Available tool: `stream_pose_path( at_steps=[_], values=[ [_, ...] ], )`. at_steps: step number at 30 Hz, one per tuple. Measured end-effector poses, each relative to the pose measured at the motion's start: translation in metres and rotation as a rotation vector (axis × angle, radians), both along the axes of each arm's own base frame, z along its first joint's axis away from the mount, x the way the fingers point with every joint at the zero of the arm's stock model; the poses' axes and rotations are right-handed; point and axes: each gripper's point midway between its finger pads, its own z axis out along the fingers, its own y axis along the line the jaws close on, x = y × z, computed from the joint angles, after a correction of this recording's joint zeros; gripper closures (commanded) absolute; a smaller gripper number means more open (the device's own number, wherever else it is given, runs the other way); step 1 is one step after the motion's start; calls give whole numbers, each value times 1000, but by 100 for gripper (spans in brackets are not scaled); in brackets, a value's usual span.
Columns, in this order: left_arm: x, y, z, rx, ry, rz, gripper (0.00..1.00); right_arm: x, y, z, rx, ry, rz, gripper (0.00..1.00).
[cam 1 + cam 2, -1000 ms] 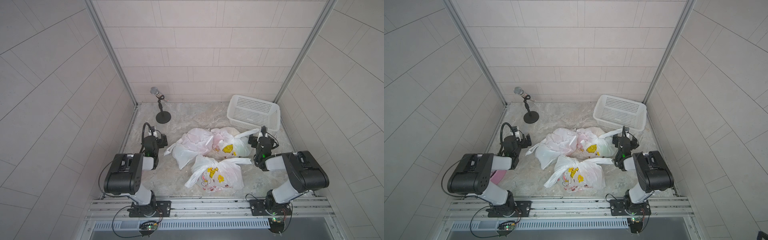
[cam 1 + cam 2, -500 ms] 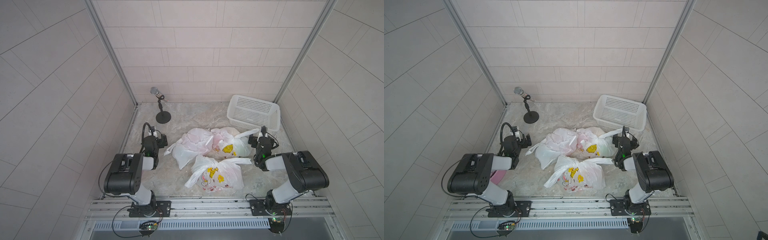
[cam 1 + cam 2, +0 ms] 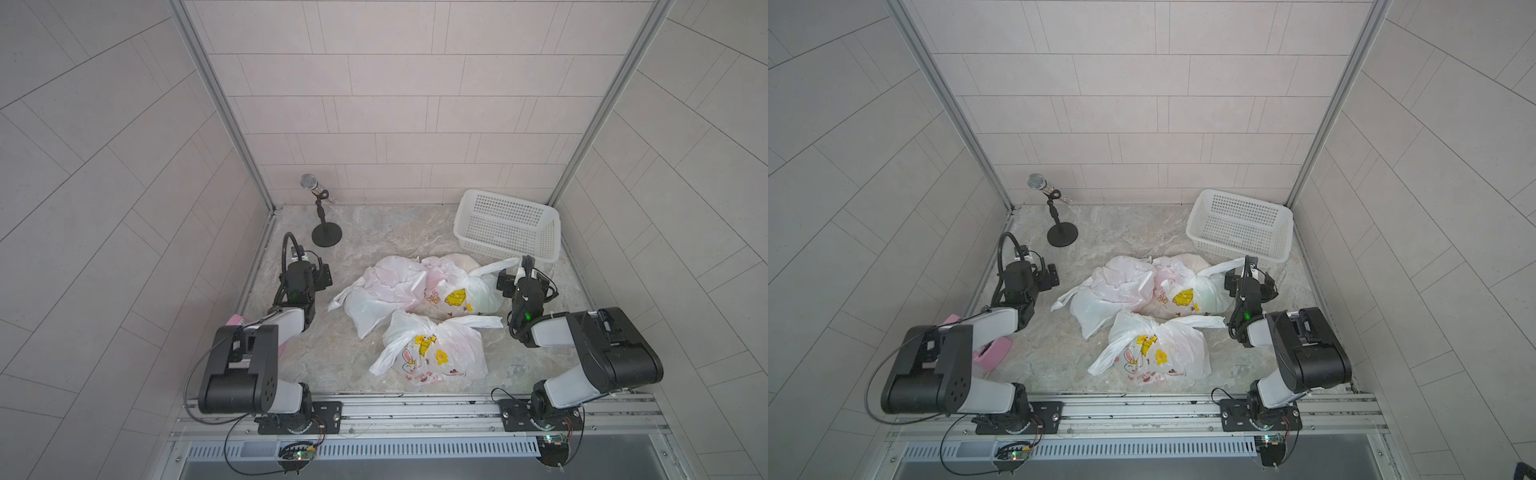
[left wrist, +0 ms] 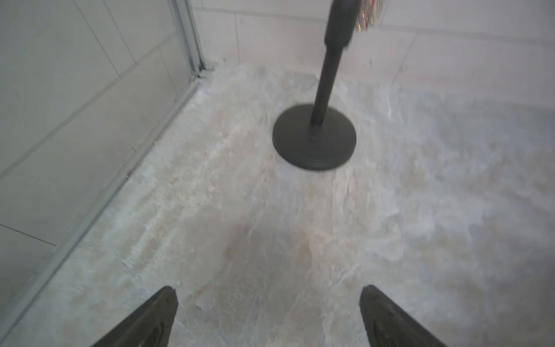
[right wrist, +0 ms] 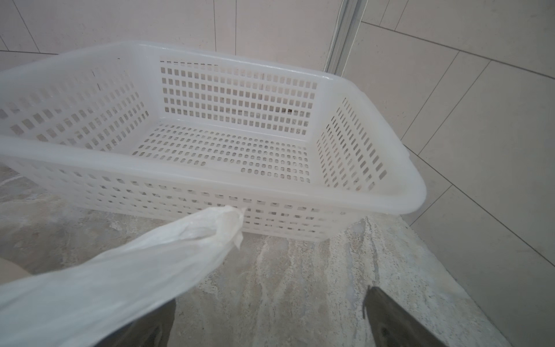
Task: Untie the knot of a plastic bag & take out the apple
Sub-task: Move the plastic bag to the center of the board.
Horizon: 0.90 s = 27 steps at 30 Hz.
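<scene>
Three plastic bags lie bunched mid-floor in both top views. The nearest bag has rabbit and yellow prints, and its knot sits on top. A plain bag and another printed, tied bag lie behind it. The apple is hidden. My left gripper hovers left of the bags, open over bare floor. My right gripper hovers right of the far printed bag and is open. That bag's loose handle tail drapes across one finger, not pinched.
A white perforated basket stands empty at the back right, just beyond my right gripper. A microphone on a black round-based stand is at the back left. A pink object lies under the left arm. Tiled walls enclose three sides.
</scene>
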Motion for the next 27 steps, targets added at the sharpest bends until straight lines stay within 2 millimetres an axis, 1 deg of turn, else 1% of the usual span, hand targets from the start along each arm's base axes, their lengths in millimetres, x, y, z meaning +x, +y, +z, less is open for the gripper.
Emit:
stream_pose_path(
  at_steps=[1, 2, 3, 4, 5, 6, 7, 8, 9, 10, 11, 13, 14, 15, 16, 17, 18, 19, 21, 23, 24, 26, 27],
  values=[
    [4, 1, 22, -38, -31, 25, 0, -4, 1, 6, -4, -5, -2, 1],
    [7, 0, 49, -91, -72, 46, 0, -7, 2, 17, 4, -23, -12, 1],
    [8, -1, 73, -148, -103, 59, 0, -11, -2, 35, 38, -60, -46, 1],
    [8, -5, 90, -204, -123, 59, 0, -14, -7, 54, 93, -102, -93, 1],
    [7, -10, 102, -258, -132, 47, 0, -19, -16, 80, 167, -157, -135, 1],
    [5, -18, 109, -315, -131, 22, 0, -21, -23, 107, 241, -213, -143, 1],
    [3, -27, 110, -367, -119, -13, 0, -22, -29, 130, 298, -261, -125, 1],
    [1, -39, 106, -423, -92, -62, 0, -23, -32, 155, 353, -305, -82, 1],
    [-2, -51, 98, -475, -61, -107, 0, -24, -31, 172, 399, -320, -40, 1],
    [-5, -61, 90, -515, -29, -138, 0, -24, -24, 182, 433, -316, 6, 1],
    [-12, -74, 77, -562, 17, -174, 0, -22, -6, 192, 468, -286, 83, 1],
    [-25, -95, 53, -645, 99, -219, 0, -21, 45, 204, 502, -199, 247, 1],
    [-33, -106, 41, -694, 136, -242, 0, -23, 81, 204, 504, -130, 345, 1],
    [-42, -116, 30, -743, 168, -262, 0, -30, 123, 200, 494, -54, 460, 1],
    [-48, -123, 21, -778, 193, -271, 0, -40, 156, 197, 478, 3, 546, 1],
    [-57, -131, 13, -814, 223, -287, 0, -57, 197, 193, 446, 75, 663, 1],
    [-64, -137, 7, -840, 249, -298, 0, -74, 233, 189, 408, 134, 763, 1],
    [-69, -141, 4, -856, 267, -306, 0, -88, 258, 185, 372, 174, 831, 1],
    [-74, -145, 10, -869, 265, -325, 0, -119, 312, 176, 287, 260, 973, 1],
    [-77, -144, 21, -865, 233, -333, 0, -140, 353, 162, 220, 330, 1065, 1],
    [-78, -142, 28, -864, 210, -333, 0, -146, 370, 151, 185, 369, 1088, 0],
    [-81, -136, 39, -866, 162, -329, 0, -150, 394, 127, 130, 444, 1103, 4],
    [-83, -132, 42, -868, 140, -321, 0, -149, 401, 116, 110, 478, 1099, 5]
  ],
)
